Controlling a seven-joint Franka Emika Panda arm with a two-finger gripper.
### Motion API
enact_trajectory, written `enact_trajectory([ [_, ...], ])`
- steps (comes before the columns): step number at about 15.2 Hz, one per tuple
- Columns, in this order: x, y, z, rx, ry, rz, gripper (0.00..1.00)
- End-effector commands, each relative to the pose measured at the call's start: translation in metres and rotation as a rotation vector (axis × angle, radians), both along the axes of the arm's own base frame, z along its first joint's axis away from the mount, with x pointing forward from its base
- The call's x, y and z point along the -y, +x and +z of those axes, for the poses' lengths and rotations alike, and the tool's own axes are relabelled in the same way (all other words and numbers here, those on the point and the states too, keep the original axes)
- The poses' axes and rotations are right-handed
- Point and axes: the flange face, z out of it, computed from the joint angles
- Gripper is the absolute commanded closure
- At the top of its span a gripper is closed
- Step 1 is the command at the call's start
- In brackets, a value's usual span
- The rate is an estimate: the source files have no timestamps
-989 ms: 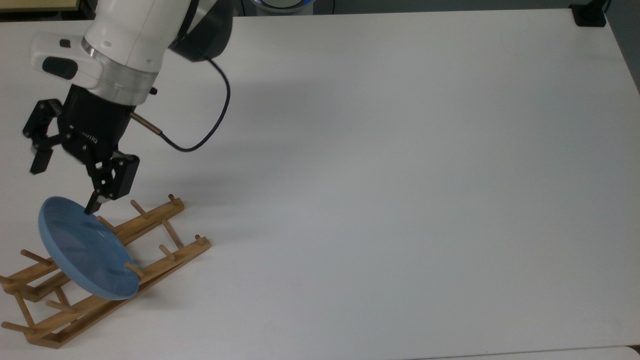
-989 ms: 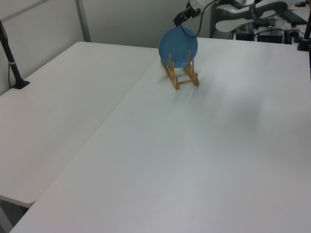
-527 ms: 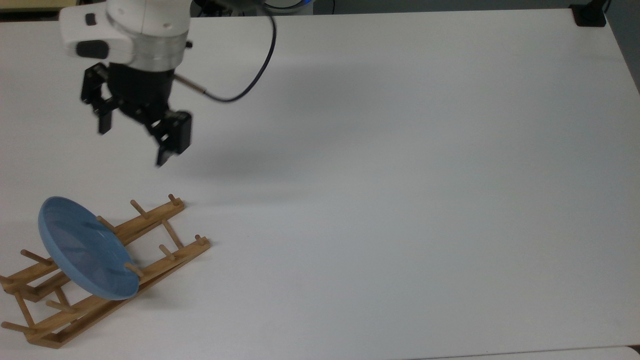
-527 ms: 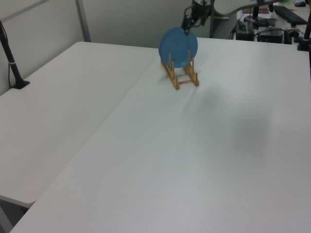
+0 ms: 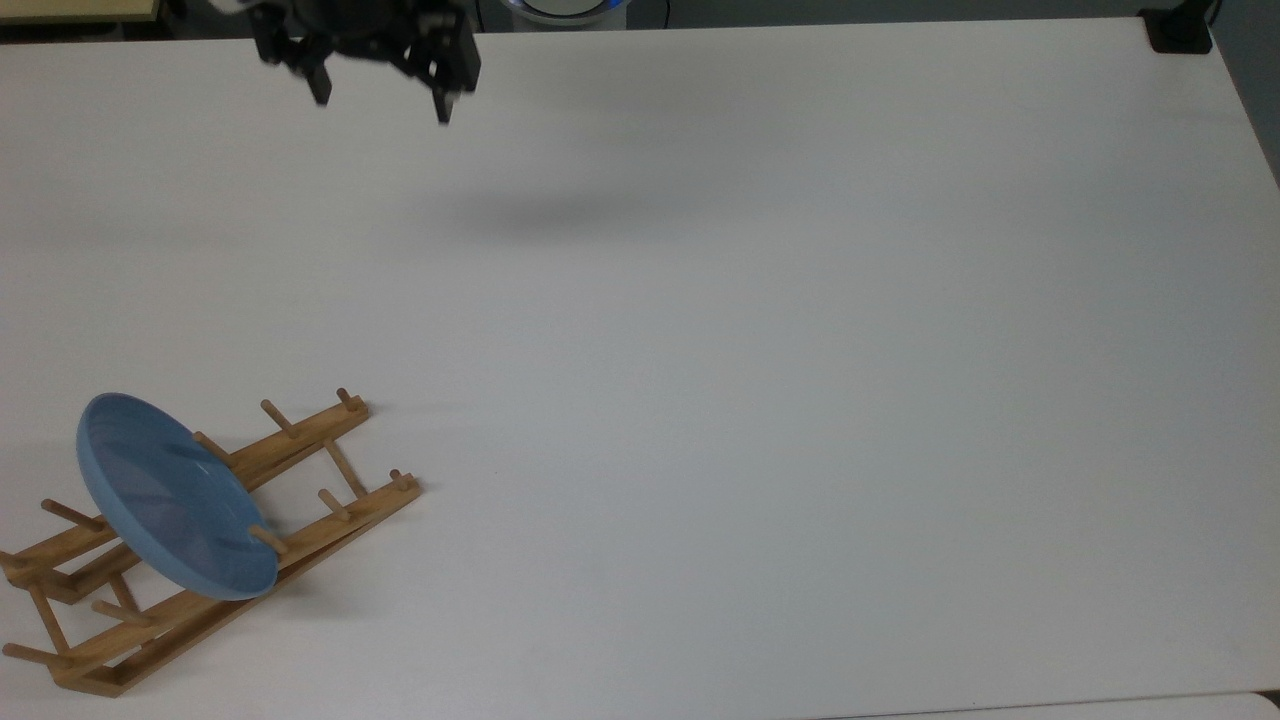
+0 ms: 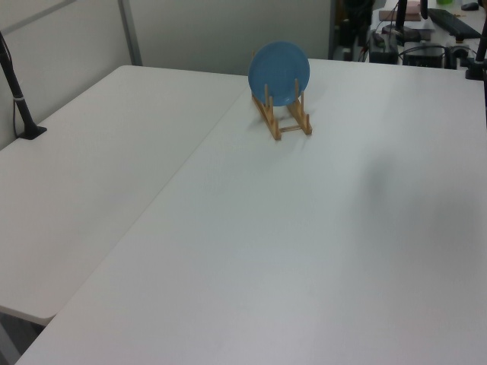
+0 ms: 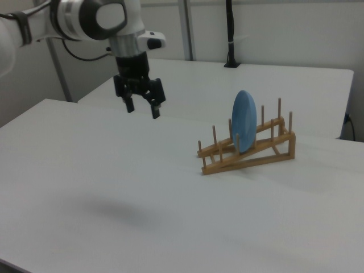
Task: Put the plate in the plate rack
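Observation:
The light-blue plate (image 5: 170, 495) (image 6: 279, 71) (image 7: 244, 121) stands on edge between the pegs of the wooden plate rack (image 5: 300, 440) (image 6: 283, 122) (image 7: 256, 156), at the lower left of the top view. My gripper (image 5: 382, 108) (image 7: 142, 110) is open and holds nothing. It hangs high above the table at the top view's upper edge, far from the rack. In the right view it is left of the rack and well above the tabletop.
The white table (image 5: 750, 350) spreads wide to the right of the rack. A black post base (image 5: 1180, 30) sits at the top view's far right corner. Another black post (image 6: 19, 99) stands at the left view's left edge.
My open gripper has risen and drawn away from the plate, going toward the top view's upper edge. The plate stays in the rack, unmoved.

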Motion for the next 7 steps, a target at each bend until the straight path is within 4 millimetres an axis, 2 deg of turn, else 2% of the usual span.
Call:
enact_trajectory([
  [1,-0.0048,-0.0365,0.0019,-0.008,0.035,0.025,0.0],
  [7,0.0014,-0.034,0.0065,0.023,0.023,0.015,0.0],
])
